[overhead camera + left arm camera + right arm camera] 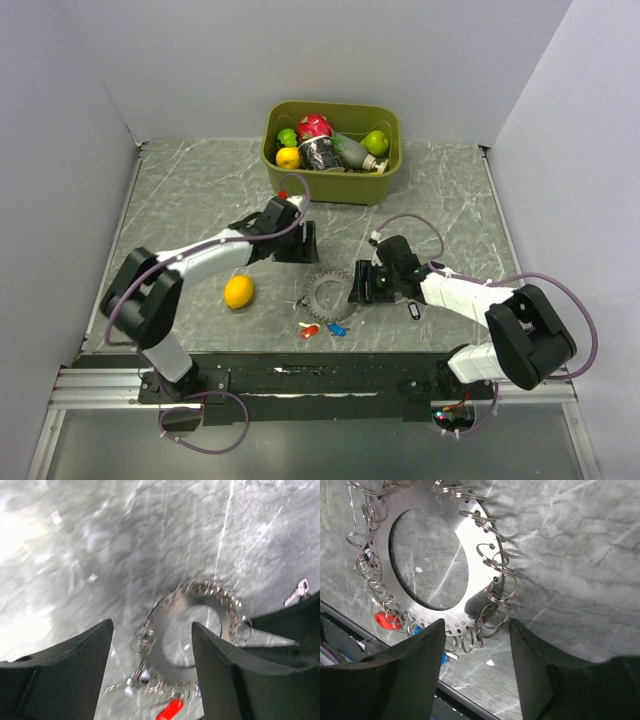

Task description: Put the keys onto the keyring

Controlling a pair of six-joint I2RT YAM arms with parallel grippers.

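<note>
A smooth yellow lemon (239,292) sits on the grey, marble-veined bench (180,190). The left pincer (304,243) (151,630) hangs just beyond the keyring, its matt black wedge-shaped fingers (75,665) spread wide with nothing between them. The keyring (314,284) (162,637) (472,537) lies flat mid-bench: a thin, shiny metal disc with a broad round hole, its rim hung with small wire split rings. Just beside its near edge lie a red key (309,330) (384,620) and a blue key (337,328) (417,629), both with glossy plastic heads. The right pincer (358,285) (476,625) stands open over the disc's right rim. A black key (413,313) lies beside the right arm. An olive plastic bin (330,190) stands behind.
</note>
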